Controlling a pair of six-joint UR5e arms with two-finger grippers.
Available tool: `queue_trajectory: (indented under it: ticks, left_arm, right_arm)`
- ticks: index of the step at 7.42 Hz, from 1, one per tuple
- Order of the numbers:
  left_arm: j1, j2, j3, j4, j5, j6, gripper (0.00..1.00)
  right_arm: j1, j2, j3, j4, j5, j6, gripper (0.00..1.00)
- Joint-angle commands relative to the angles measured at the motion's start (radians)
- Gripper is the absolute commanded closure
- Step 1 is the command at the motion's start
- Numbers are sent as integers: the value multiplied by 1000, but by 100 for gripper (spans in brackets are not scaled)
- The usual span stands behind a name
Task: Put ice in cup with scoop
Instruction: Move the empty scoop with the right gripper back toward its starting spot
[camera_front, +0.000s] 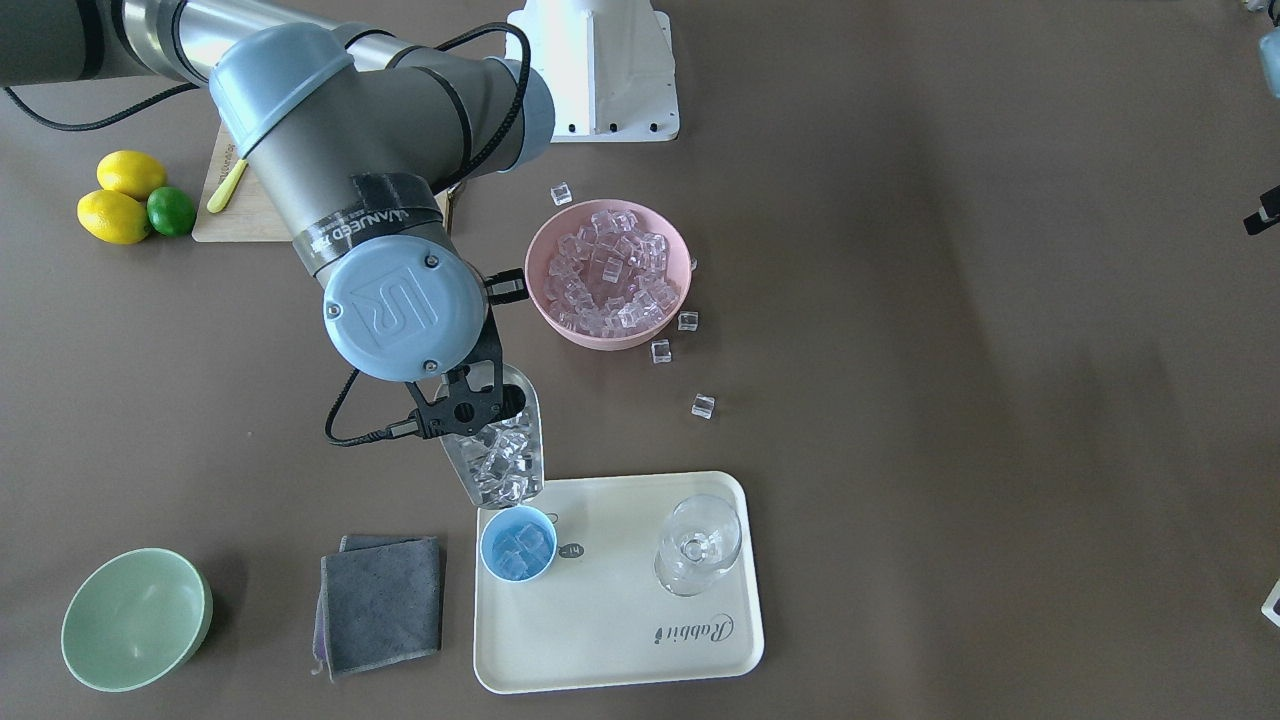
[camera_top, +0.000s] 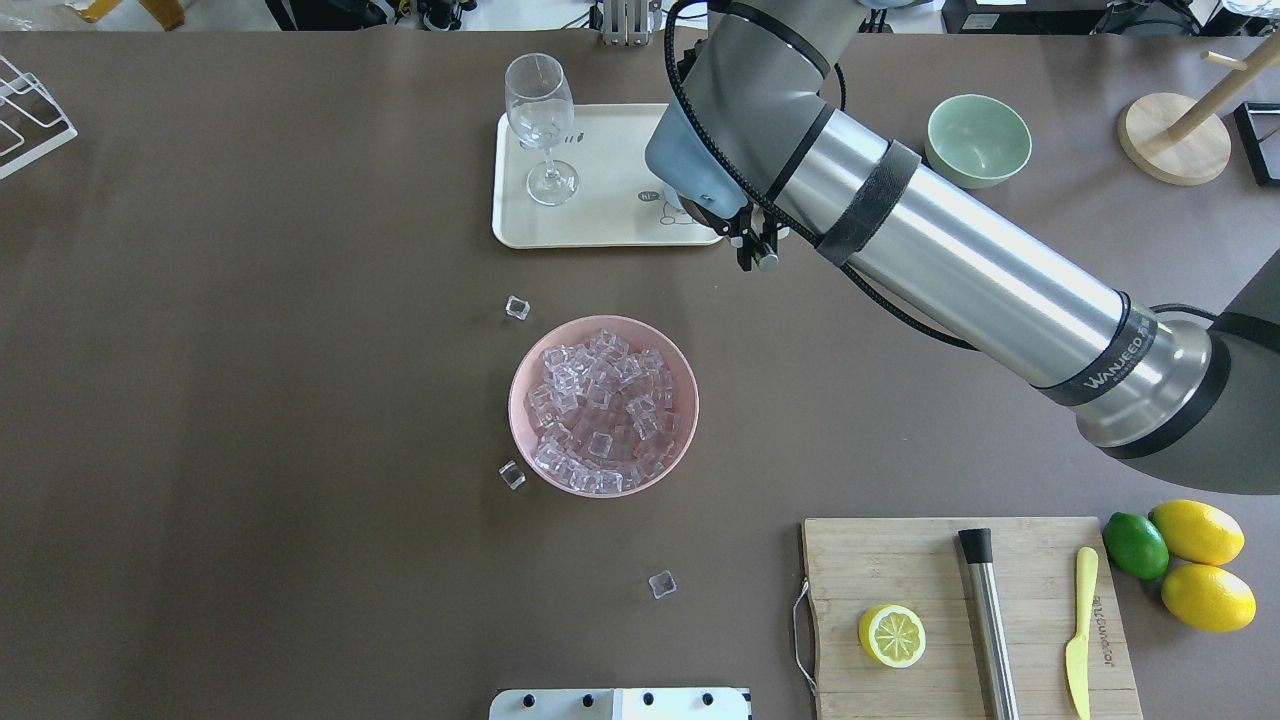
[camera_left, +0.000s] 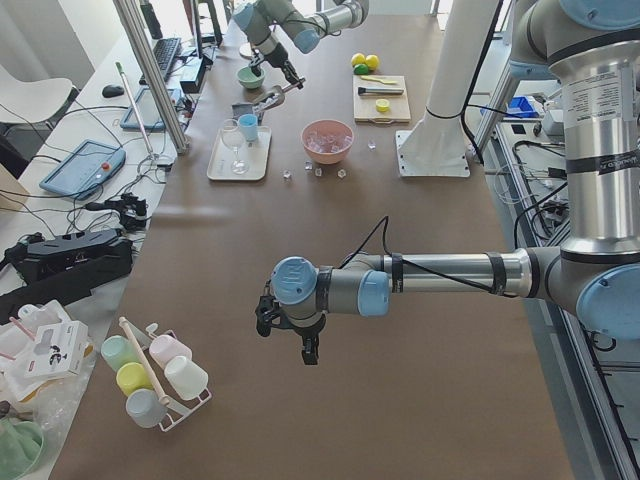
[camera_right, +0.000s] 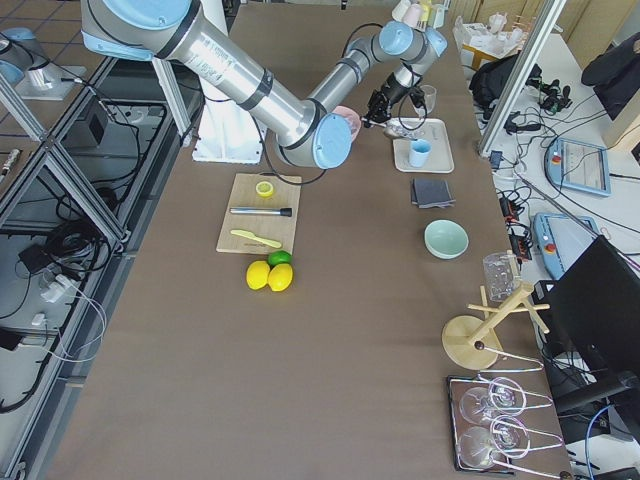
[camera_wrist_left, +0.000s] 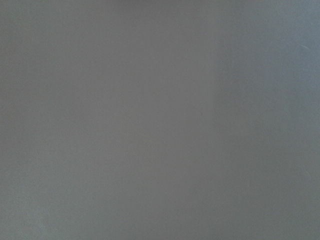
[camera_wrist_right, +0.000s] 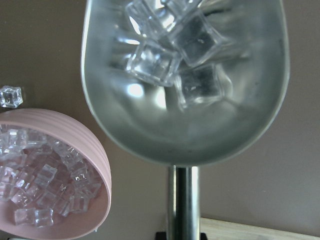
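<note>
Ice (camera_front: 503, 458) is held in the scoop (camera_front: 529, 415), clamped by the right gripper (camera_front: 474, 404), above the cup (camera_front: 518, 543) at the tray's (camera_front: 600, 625) corner, a glass (camera_front: 698, 545) nearby.

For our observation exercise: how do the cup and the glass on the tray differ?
The cup is opaque light blue; the glass is clear. The cup is short and stemless; the glass is taller, on a stem and foot. The cup holds some ice; the glass looks empty. The scoop tips toward the cup, not the glass. Both stand upright on the tray.
</note>
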Motion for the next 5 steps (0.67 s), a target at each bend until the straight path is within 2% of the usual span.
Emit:
queue_trajectory:
  ticks: [1,2,5]
  left_arm:
    - [0,1,1,0,0,0,2]
    - [0,1,1,0,0,0,2]
    - [0,1,1,0,0,0,2]
  right_arm:
    - [1,38,-16,-125,1,-96,100]
    - [1,49,-16,-165,-2,-125,100]
    - [1,49,-16,-175,-8,-136,100]
